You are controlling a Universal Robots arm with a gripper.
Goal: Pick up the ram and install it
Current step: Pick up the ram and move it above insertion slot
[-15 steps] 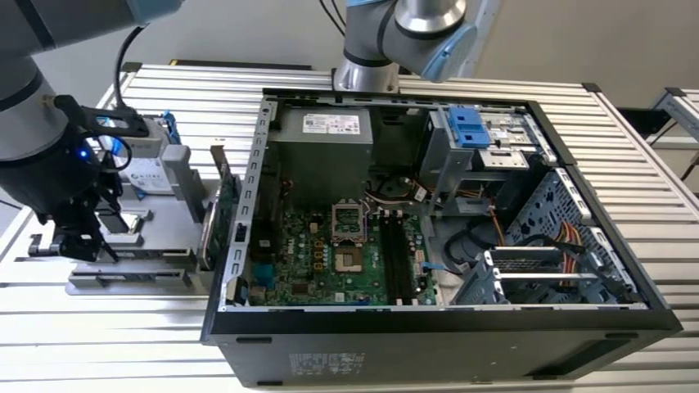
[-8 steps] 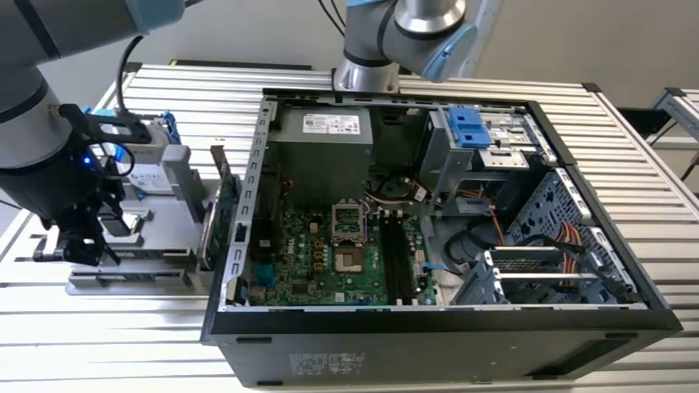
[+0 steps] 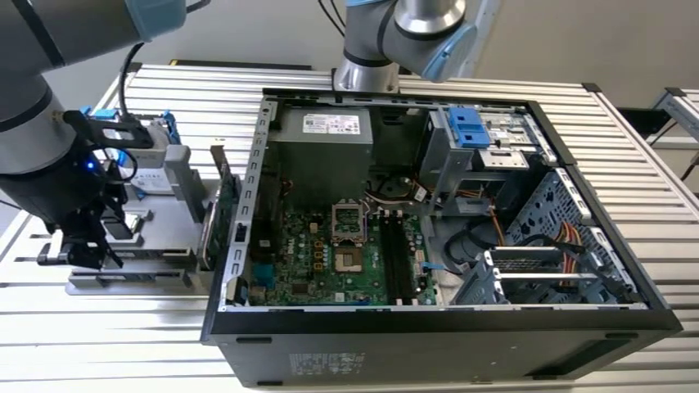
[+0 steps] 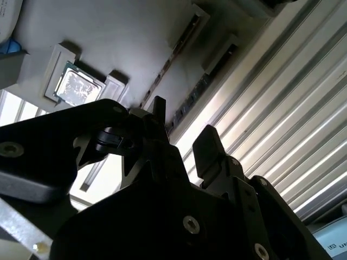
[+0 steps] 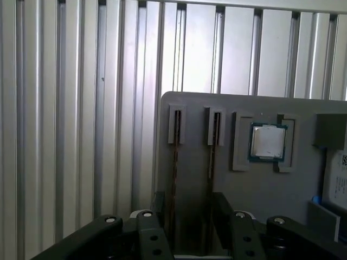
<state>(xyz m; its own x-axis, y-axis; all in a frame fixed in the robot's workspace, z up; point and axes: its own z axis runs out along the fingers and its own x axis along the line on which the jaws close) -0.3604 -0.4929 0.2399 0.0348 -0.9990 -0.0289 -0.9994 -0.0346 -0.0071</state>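
Note:
Two thin ram sticks stand on edge in slots of a grey holder [image 5: 195, 108], one [image 5: 174, 162] beside the other [image 5: 211, 146]; the second wrist view shows them too [image 4: 162, 70] [image 4: 201, 89]. My gripper [image 5: 190, 216] [image 4: 184, 138] hangs open just above their near ends, one dark finger [image 5: 157, 203] on each side, holding nothing. In the exterior view the gripper [image 3: 87, 246] is over the holder, at the view's left of the open computer case [image 3: 437, 327]. The motherboard [image 3: 317, 254] lies in the case with its long black slots [image 3: 395, 262] bare.
A processor chip [image 5: 267, 142] [image 4: 76, 85] sits in a pocket of the holder beside the sticks. A large green card [image 3: 224, 214] and a blue-tabbed hard drive [image 3: 153, 164] stand between the gripper and the case wall. Ribbed metal table [image 3: 644, 147] lies all around.

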